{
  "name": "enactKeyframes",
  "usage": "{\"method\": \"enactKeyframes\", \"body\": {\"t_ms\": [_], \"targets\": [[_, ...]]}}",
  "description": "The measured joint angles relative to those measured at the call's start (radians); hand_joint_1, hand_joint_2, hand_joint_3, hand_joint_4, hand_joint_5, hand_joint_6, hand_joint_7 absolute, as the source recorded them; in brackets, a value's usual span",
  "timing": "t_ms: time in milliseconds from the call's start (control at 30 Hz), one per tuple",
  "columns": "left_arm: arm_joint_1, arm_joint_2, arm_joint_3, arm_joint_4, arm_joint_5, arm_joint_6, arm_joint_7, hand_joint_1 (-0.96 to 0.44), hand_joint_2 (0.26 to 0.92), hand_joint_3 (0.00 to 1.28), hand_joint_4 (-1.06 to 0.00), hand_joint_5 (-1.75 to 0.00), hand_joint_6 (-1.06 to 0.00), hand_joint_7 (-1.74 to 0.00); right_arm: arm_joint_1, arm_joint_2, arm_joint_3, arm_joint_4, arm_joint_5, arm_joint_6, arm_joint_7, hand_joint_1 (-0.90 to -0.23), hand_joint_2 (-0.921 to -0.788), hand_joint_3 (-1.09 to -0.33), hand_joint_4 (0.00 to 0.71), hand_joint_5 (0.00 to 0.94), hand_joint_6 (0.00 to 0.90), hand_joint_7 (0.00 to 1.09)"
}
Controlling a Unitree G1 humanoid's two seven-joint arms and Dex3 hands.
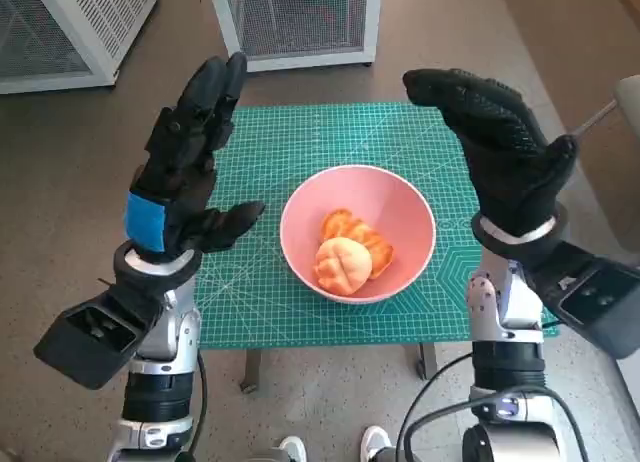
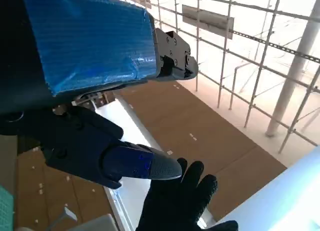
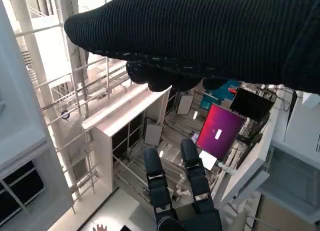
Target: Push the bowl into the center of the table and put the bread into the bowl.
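Bread (image 1: pixel 345 262) sits in the pink bowl (image 1: pixel 400 207) mid-counter; task looks finished, left robot hand (image 1: pixel 185 152) and right robot hand (image 1: pixel 500 147) raised, empty, fingers spread; next, withdraw

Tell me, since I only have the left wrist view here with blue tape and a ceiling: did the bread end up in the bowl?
Observer: Yes. In the head view the bread lies inside the pink bowl.
Operator: And where is the bowl?
Observer: Near the middle of the green cutting mat that covers the table.
Operator: Is either hand holding anything?
Observer: No. The left hand and the right hand are raised on either side of the bowl, fingers spread, nothing in them.
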State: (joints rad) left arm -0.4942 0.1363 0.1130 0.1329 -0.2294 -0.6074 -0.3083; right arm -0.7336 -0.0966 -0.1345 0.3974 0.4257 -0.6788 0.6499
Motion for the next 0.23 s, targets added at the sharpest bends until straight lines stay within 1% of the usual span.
{"method": "enactKeyframes", "body": {"t_ms": [233], "targets": [[0.0, 0.008, 0.0, -0.003, -0.005, 0.002, -0.001, -0.61, 0.921, 0.26, -0.2, 0.0, -0.27, -0.1, 0.0, 0.0, 0.009, -0.003, 0.0, 0.006, -0.001, -0.53, -0.921, -0.593, 0.346, 0.029, 0.007, 0.73]]}}
